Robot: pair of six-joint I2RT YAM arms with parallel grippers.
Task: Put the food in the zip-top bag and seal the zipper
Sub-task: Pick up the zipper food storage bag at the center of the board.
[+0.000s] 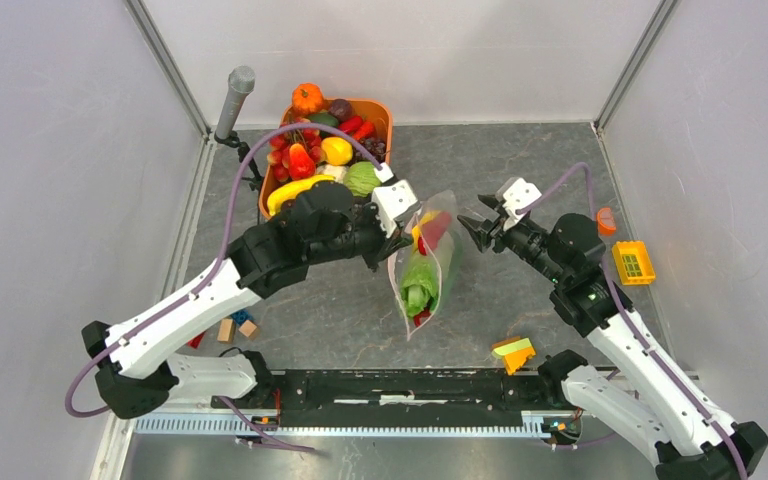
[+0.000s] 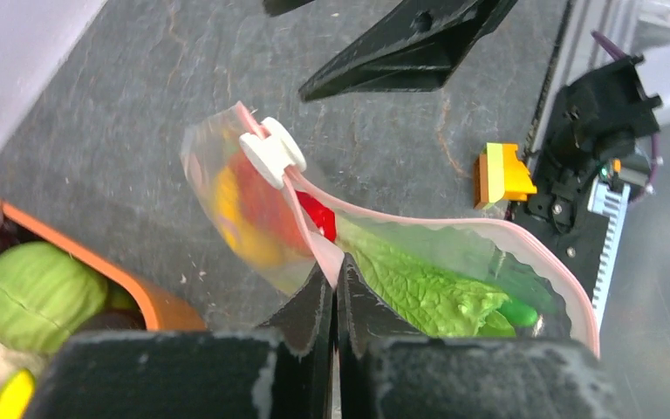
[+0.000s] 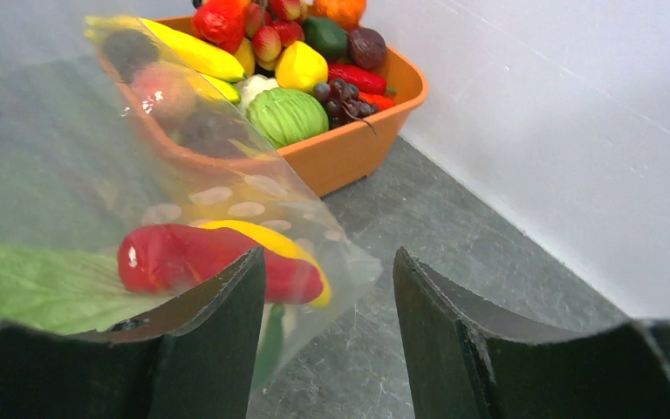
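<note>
My left gripper (image 2: 336, 262) is shut on the pink zipper (image 2: 488, 229) at the mouth of the zip-top bag (image 1: 428, 265). A white slider (image 2: 270, 155) sits on the strip, near the bag's far end. Inside the bag lie the food pieces: a green cabbage (image 2: 419, 292), a red chili (image 3: 192, 257), a yellow banana (image 3: 266, 237) and a slim green vegetable (image 2: 516, 312). My right gripper (image 3: 327, 257) stands open just right of the bag, nothing between its fingers; its left finger is close against the bag's corner. In the top view the right gripper (image 1: 468, 228) points at the bag.
An orange tub (image 1: 385, 115) of toy fruit stands behind the left arm, next to a grey pole (image 1: 233, 100). A yellow crate (image 1: 633, 262) sits at the right, a yellow-orange wedge (image 1: 515, 352) near the front rail, small blocks (image 1: 235, 327) at front left.
</note>
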